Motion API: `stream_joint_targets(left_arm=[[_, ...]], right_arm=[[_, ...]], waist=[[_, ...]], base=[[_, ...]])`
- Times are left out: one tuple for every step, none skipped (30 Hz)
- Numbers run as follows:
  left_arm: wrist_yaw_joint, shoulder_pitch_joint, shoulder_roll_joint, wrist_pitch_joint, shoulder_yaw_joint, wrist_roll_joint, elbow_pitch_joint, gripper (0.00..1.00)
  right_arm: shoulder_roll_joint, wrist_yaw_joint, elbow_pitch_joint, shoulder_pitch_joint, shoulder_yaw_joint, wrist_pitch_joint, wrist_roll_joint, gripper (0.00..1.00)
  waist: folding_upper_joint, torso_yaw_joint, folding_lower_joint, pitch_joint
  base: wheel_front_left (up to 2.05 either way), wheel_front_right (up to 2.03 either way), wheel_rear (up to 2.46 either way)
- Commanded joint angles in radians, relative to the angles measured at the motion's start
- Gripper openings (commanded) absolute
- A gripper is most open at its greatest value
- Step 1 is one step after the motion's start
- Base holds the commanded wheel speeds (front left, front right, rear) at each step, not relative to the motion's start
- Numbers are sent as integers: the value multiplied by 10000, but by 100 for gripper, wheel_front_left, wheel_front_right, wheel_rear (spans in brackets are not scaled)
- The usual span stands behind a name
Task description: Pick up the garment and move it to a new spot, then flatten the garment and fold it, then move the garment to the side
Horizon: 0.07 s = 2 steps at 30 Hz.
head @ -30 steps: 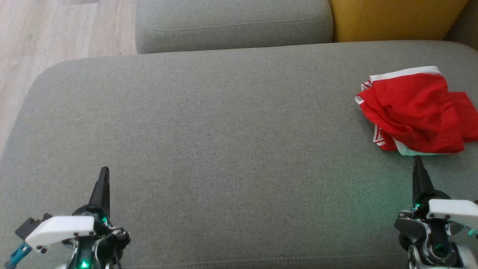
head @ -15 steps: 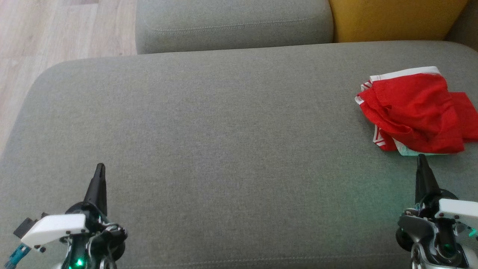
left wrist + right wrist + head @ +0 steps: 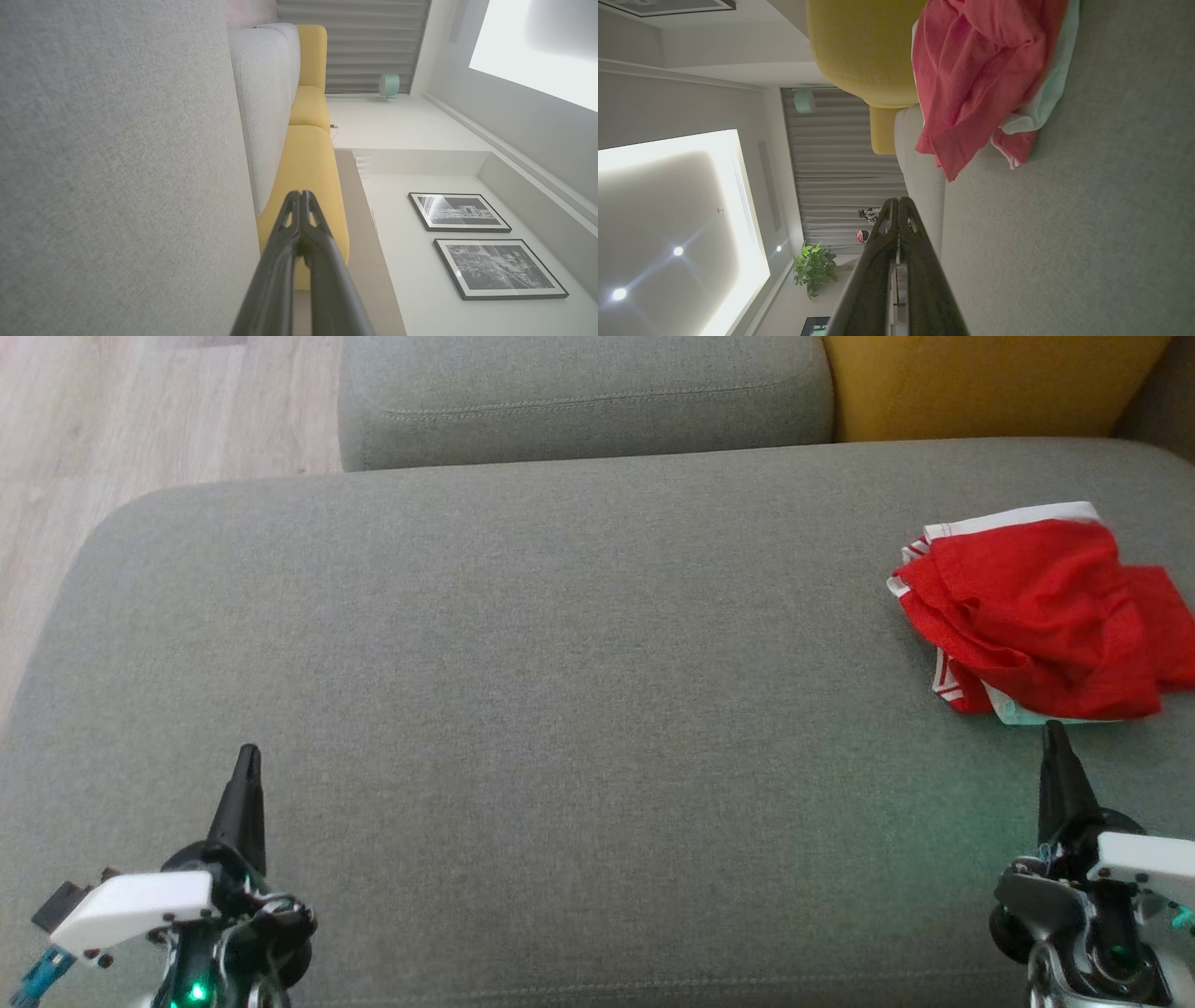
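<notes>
A crumpled red garment (image 3: 1036, 616) with white trim lies on the grey sofa seat (image 3: 560, 691) at the far right, partly cut off by the picture's right edge. The right wrist view shows the garment (image 3: 976, 79) ahead of my fingers. My right gripper (image 3: 1055, 733) is shut, its tip just short of the garment's near edge, with nothing held. My left gripper (image 3: 247, 756) is shut and empty at the lower left, over bare cushion. In the wrist views both finger pairs meet at their tips: left gripper (image 3: 300, 195), right gripper (image 3: 896, 201).
A grey back cushion (image 3: 579, 392) and a yellow cushion (image 3: 990, 383) stand behind the seat. Wooden floor (image 3: 140, 420) lies beyond the seat's left edge. A broad stretch of seat runs between the two grippers.
Both grippers shifted slightly a second ago, the left one to the left and the right one a little to the right; in the last half second nothing visibly moved. The garment lies as before.
</notes>
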Motion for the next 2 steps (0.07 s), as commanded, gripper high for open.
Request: stream_joint_targets(left_arm=[[-75,-576,160,82,340,-6,-284,0],[-75,-576,159,83,342,-5,-284,0]], right_arm=[[-35,-7,-401,-363,201,60,70,0],[-35,-7,-401,-363,201,60,70,0]], waist=[[0,0,0,1],[0,0,0,1]], base=[[0,0,0],[0,0,0]])
